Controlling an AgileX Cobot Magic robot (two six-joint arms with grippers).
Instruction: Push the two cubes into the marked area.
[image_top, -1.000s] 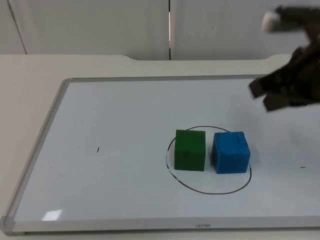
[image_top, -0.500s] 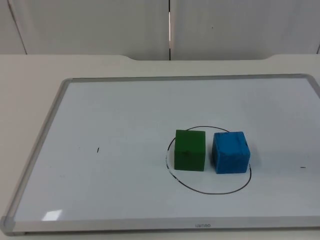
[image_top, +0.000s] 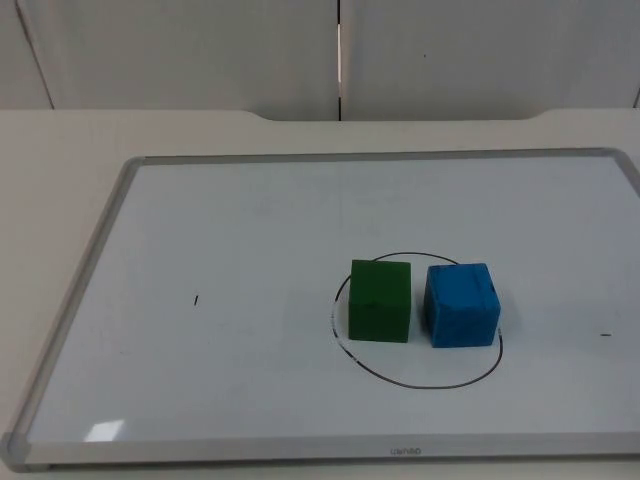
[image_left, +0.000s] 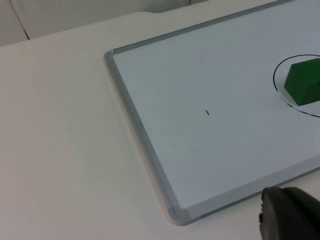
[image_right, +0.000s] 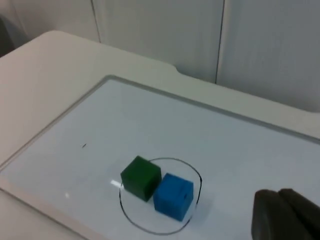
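From the top view I see the green cube (image_top: 380, 300) and the blue cube (image_top: 461, 304) sitting side by side, just beside each other with a thin gap between them, both inside the hand-drawn black oval outline (image_top: 417, 319) on the white rectangular whiteboard (image_top: 240, 260) with its grey metal frame. The green cube sits toward the left edge of the outline, the blue one toward the right edge, its far side close to the line. The whiteboard lies flat on the pale table top (image_top: 60, 150), which ends at the grey partition wall (image_top: 200, 50). A small dark tick mark (image_top: 196, 299) sits on the board well left of the cubes. In the left wrist view I see a black fingertip of the left gripper (image_left: 290, 215) over the table just off the board's near corner; I cannot tell how wide that claw is. In the right wrist view the right gripper (image_right: 285, 215) hangs high above the board, looking down on both cubes, and I cannot tell its width either.
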